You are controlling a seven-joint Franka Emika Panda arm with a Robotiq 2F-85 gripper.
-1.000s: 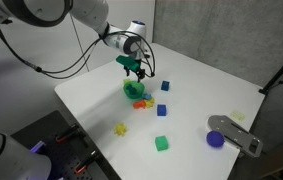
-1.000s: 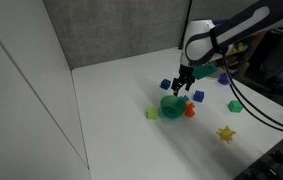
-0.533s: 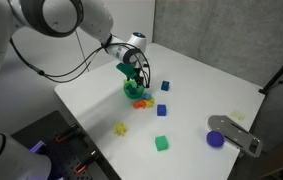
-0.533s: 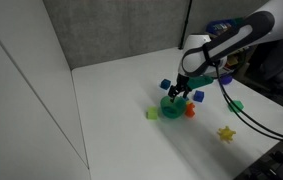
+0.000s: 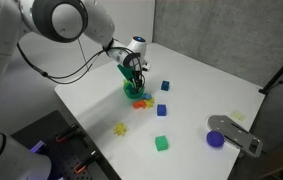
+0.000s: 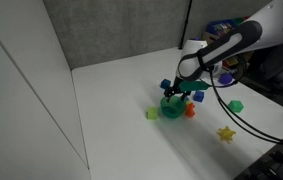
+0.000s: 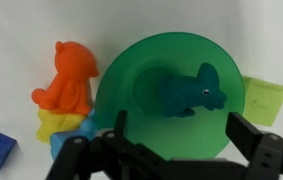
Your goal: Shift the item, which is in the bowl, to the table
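Note:
The bright green bowl (image 7: pixel 171 90) fills the wrist view and holds the item (image 7: pixel 189 90), a small teal-blue toy shaped like an animal rather than a plain block. My gripper (image 7: pixel 181 130) is open right above the bowl, with one finger (image 7: pixel 117 125) and the other (image 7: pixel 247 132) straddling the near part of the bowl, short of the item. In both exterior views the gripper (image 5: pixel 133 74) (image 6: pixel 177 92) hangs low over the bowl (image 5: pixel 134 92) (image 6: pixel 170 108) on the white table (image 5: pixel 201 90). The item is hidden in the exterior views.
An orange bear toy (image 7: pixel 69 75), a yellow piece (image 7: pixel 53 125) and a pale green piece (image 7: pixel 265 100) lie against the bowl. Blue blocks (image 5: pixel 162 111) (image 5: pixel 164 86), a green cube (image 5: pixel 162 143), a yellow star (image 5: pixel 121 128) and a purple round piece (image 5: pixel 215 139) are scattered on the table.
The gripper has come down closer to the bowl, still open. The bowl and toys have not moved.

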